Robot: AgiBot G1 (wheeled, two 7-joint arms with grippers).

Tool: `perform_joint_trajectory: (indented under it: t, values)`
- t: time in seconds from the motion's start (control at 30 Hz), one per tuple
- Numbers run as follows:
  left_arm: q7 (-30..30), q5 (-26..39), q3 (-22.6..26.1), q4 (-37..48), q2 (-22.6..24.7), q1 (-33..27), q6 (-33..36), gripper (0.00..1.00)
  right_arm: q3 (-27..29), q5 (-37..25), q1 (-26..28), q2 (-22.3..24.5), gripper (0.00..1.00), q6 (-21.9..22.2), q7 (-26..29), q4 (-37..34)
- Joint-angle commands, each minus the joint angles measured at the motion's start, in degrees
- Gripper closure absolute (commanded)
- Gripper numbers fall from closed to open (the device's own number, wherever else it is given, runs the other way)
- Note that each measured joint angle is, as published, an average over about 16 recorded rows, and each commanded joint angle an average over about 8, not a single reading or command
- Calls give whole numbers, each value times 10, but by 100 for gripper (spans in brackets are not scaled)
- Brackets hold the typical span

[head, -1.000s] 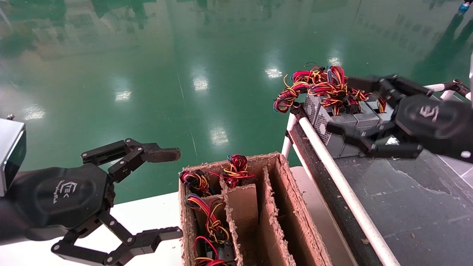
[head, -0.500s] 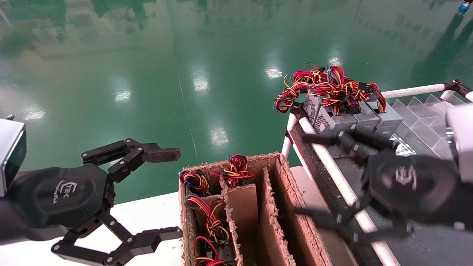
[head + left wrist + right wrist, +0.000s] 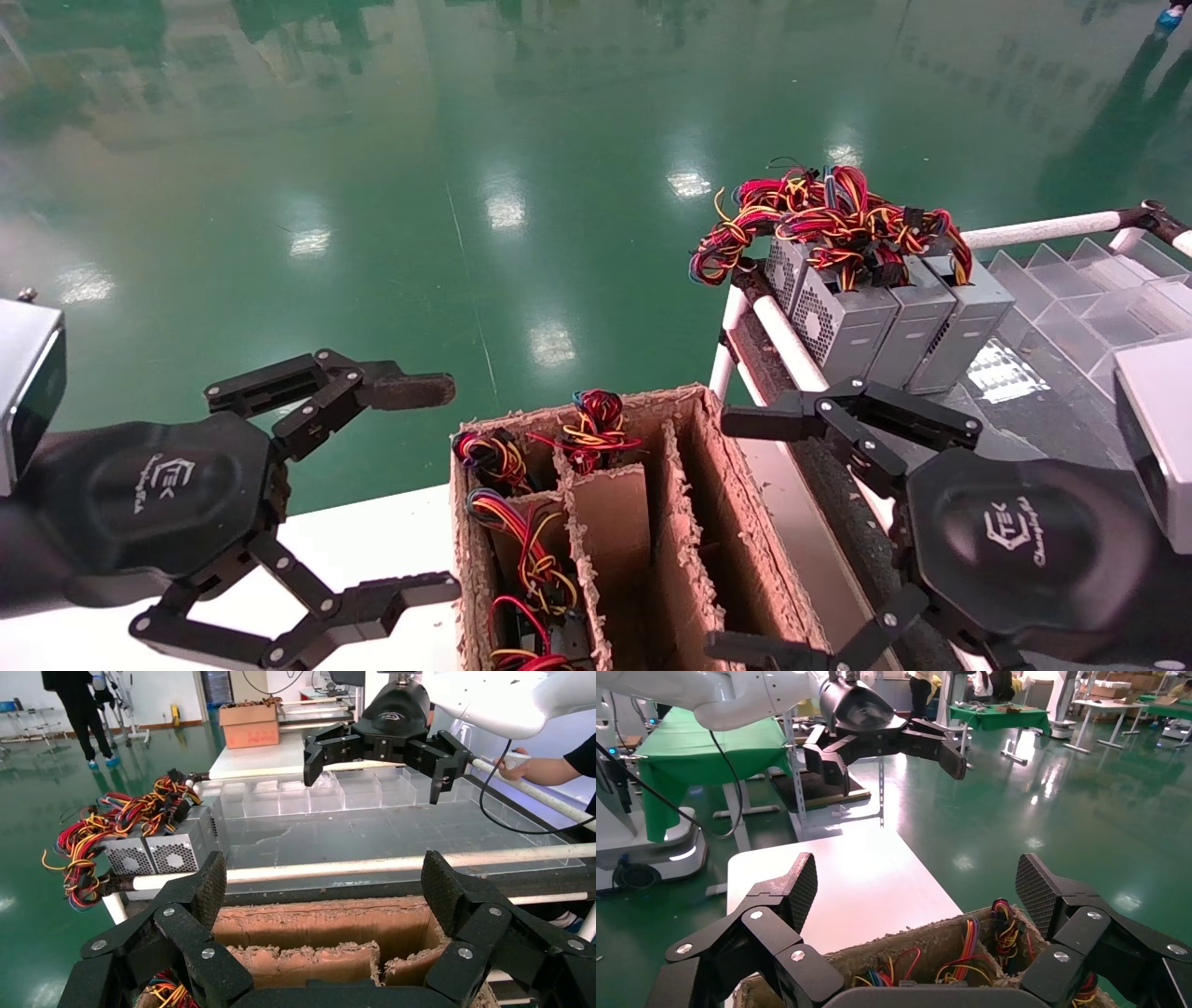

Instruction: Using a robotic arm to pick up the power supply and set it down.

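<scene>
Presently, findings as observed:
Right claw [image 3: 745,531]: released, fingers spread wide, empty; hovering above the right near edge of the cardboard carton [image 3: 708,522].
Left claw [image 3: 438,489]: released, empty; parked at near left over the white worktop [image 3: 372,531].
Power supply [image 3: 843,326]: one of three grey units standing side by side at the far end of the dark worktop [image 3: 1043,410], wires [image 3: 819,219] bundled on top.
Carton contents: wire bundles showing in the left compartments.

Bright overhead light, white glare patches on glossy green floor [image 3: 521,214], sharp focus
</scene>
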Motion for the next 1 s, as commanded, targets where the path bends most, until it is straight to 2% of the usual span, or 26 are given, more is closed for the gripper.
perform_joint_trajectory:
  t: [0.03, 1.0]
  values:
    - [0, 0, 0, 0, 0, 0, 0, 0, 0, -1, 2, 0, 0, 0, -1, -3]
    - [0, 0, 0, 0, 0, 0, 0, 0, 0, -7, 9, -2, 0, 2, -4, -16]
